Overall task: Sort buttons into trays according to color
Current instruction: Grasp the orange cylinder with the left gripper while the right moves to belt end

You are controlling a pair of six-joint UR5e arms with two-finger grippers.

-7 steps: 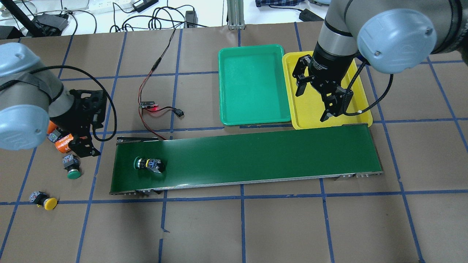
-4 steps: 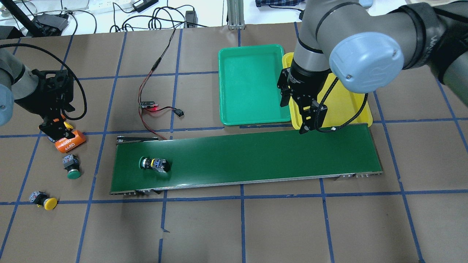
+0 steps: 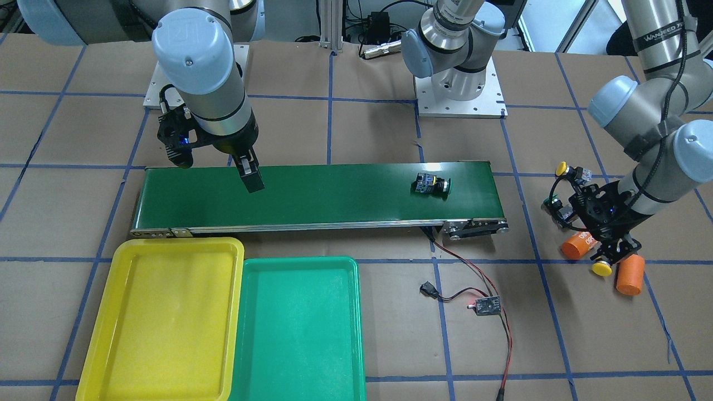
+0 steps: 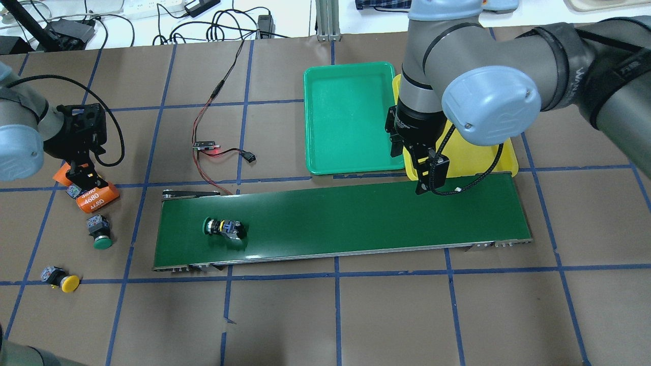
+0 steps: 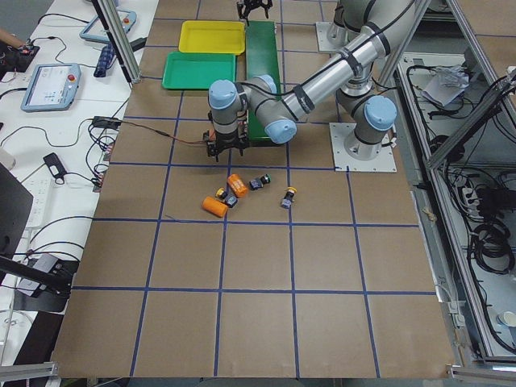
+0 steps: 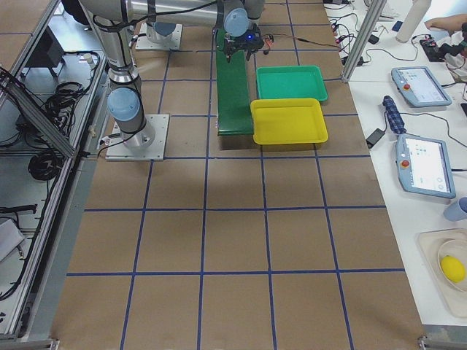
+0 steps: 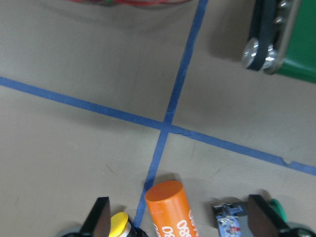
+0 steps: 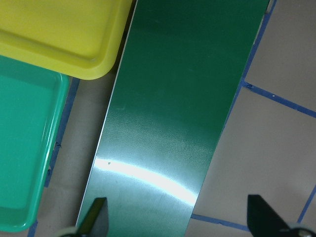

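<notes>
— Changes, starting at the left?

— At the left gripper [image 7: 181, 217]: sits a little off from a second ago, hovering with fingers spread wide and holding nothing, over a printed orange cylinder [image 7: 170, 210] and a yellow-capped push-button [image 7: 118, 224] beside it. Further along, on the long dark-green conveyor belt [image 4: 356, 213]: carries a green-capped push-button switch [image 4: 224, 227], lying on its side, further right than before.

— And at the right gripper [image 8: 180, 217]?

— Swings off the yellow tray to the belt's tray-side edge. Wide open, empty. Looks set to meet the green switch.

— In the trays?

— Nothing yet in the shallow green plastic tray [image 4: 351, 122] or the bright yellow plastic tray [image 3: 161, 317]. Leaves a second green button [image 4: 100, 235] and a second yellow button [image 4: 62, 279] loose on the brown table [image 4: 356, 315].
</notes>
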